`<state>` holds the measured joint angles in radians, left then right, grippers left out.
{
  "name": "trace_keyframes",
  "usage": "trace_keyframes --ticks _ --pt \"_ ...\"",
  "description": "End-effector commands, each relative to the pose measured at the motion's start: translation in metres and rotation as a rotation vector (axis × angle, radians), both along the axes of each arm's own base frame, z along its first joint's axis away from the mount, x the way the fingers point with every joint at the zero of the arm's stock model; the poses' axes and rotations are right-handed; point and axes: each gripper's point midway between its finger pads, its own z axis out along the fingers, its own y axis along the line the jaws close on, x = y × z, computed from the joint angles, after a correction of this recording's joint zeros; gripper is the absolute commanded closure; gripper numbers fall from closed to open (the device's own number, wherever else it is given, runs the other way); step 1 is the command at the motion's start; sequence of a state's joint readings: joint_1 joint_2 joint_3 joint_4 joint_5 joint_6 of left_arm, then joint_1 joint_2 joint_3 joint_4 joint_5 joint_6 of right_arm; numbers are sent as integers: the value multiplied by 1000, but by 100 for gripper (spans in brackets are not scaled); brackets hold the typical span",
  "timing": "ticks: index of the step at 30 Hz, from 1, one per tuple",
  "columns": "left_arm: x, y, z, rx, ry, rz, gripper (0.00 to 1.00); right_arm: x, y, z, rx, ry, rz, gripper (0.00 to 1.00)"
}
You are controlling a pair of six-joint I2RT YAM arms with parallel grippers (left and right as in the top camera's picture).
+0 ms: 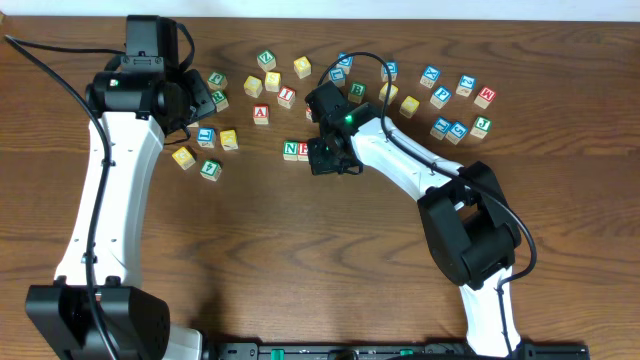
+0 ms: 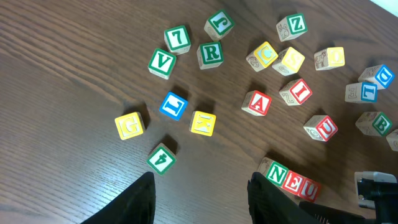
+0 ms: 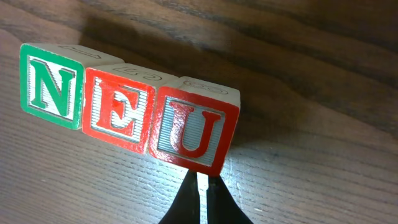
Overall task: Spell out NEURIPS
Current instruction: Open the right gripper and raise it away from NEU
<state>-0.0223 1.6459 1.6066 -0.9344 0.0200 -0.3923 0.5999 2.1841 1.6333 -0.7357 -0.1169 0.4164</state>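
Note:
Three cubes stand in a row reading N, E, U (image 3: 127,115): a green N (image 3: 51,87), a red E (image 3: 117,111) and a red U (image 3: 191,129). The row (image 1: 296,150) also shows in the left wrist view (image 2: 292,180). My right gripper (image 3: 200,177) is shut and empty, its tips right at the U cube's near edge. Near the row's right end sits my right gripper (image 1: 325,158). My left gripper (image 2: 202,190) hangs open over scattered cubes, nothing between its fingers. A green R (image 2: 211,54), a red I (image 2: 298,91) and a blue P (image 1: 440,96) lie loose.
Other loose cubes are scattered about: red A (image 2: 257,102), a second red U (image 2: 323,127), green V (image 2: 161,62), blue L (image 2: 173,104), yellow G (image 2: 129,126), green 4 (image 2: 161,157). More cubes cluster at the back right (image 1: 460,105).

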Motion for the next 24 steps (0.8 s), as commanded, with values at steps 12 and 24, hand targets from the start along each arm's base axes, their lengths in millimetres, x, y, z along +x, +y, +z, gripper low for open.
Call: trace_keyframes --ticks 12,24 --pt "0 2 0 8 0 -1 52 33 -32 113 114 -217 -72 97" --pt "-3 2 -2 8 15 -2 52 43 -45 119 145 -228 -36 91"
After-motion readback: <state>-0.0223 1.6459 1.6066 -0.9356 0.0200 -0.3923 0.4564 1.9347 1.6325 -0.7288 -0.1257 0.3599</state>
